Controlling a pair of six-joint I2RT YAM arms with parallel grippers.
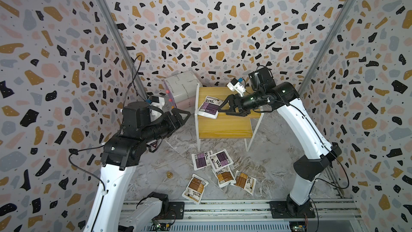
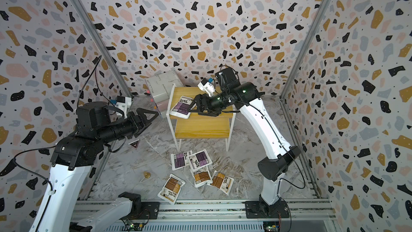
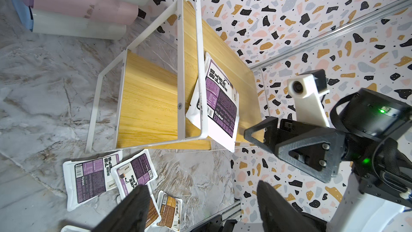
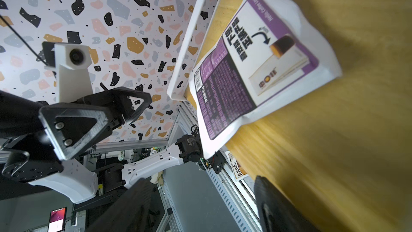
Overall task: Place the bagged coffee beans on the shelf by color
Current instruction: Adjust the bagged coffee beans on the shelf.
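My right gripper (image 1: pixel 223 111) reaches level over the shelf (image 1: pixel 223 128), jaws released beside the purple pouch (image 1: pixel 209 108); my left gripper (image 1: pixel 186 117) hovers raised, released too.

Shelf (image 4: pixel 345 164) blurred in right wrist view

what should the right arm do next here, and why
Probably draw the right gripper back from the shelf toward the loose purple pouches: its fingers stand open, and the shelved purple pouch already lies on the upper board.
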